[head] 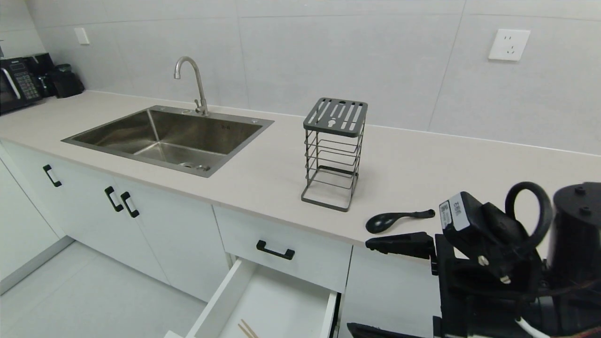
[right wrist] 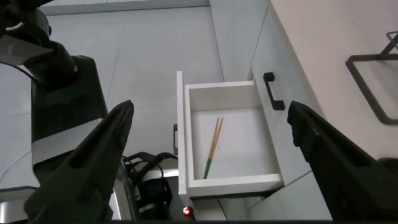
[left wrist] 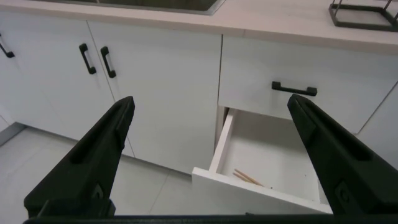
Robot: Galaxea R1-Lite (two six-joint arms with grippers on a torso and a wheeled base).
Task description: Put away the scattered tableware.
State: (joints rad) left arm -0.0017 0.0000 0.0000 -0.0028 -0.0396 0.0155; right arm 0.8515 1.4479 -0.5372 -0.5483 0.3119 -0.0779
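Black spoon [head: 399, 219], matte and deep-bowled, lies flat on the pale stone counter [head: 263, 178] close to its front edge, just to the right of the dark grey wire rack [head: 333, 155]. Its long axis runs roughly along the edge, with the bowl toward the robot's left and the slim handle pointing right.

The right gripper [head: 359, 285] hangs in front of the counter, higher than its top. Its fingers [head: 399, 244] are spread wide apart, and the upper one sits right beneath the spoon's bowl as seen from the head. From this gripper the spoon is down and slightly back, over the lip of the counter.

The left gripper [left wrist: 210, 102], fingers also wide apart and empty, faces the cabinet fronts lower down and looks farther from the spoon. By my reckoning the right arm is the nearer one. It would need to move over the counter, come down and turn its fingers across the handle rather than along it.

Below, the open white drawer [right wrist: 236, 130] already holds a pair of wooden chopsticks [right wrist: 212, 149].
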